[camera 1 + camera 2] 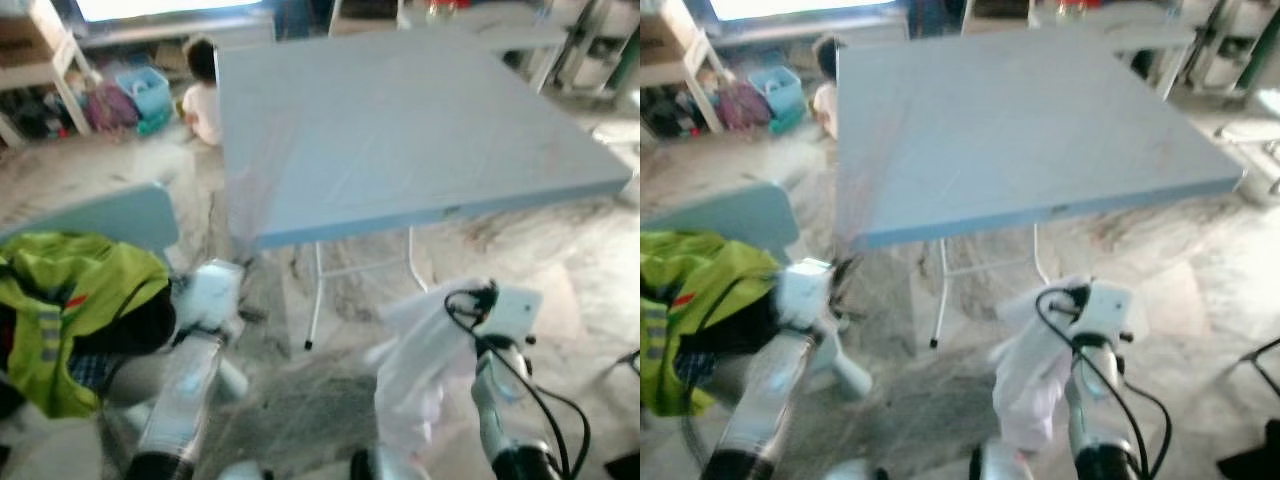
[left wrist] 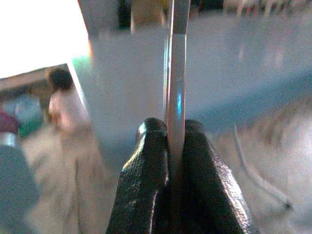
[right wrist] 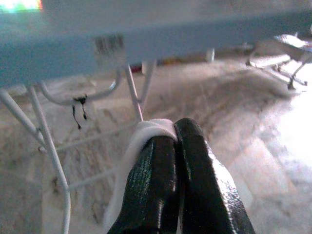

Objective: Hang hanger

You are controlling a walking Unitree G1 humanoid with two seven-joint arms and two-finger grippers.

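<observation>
Both black-fingered grippers sit low, close to the head camera. Left gripper (image 2: pixel 174 141) is clamped on a thin pale bar, seemingly the hanger (image 2: pixel 177 63), whose long axis runs straight out from the jaws toward the grey-blue folding table (image 1: pixel 400 130). Right gripper (image 3: pixel 173 139) is pinched on a fold of white cloth (image 1: pixel 415 365), which droops beside that arm. A rail to hang on cannot be made out, so judging the carry direction is premature. A person sits on the floor (image 1: pixel 203 95) beyond the table.

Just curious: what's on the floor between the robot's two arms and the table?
In the head views, bare marble floor lies there, with the table and its white legs.
</observation>
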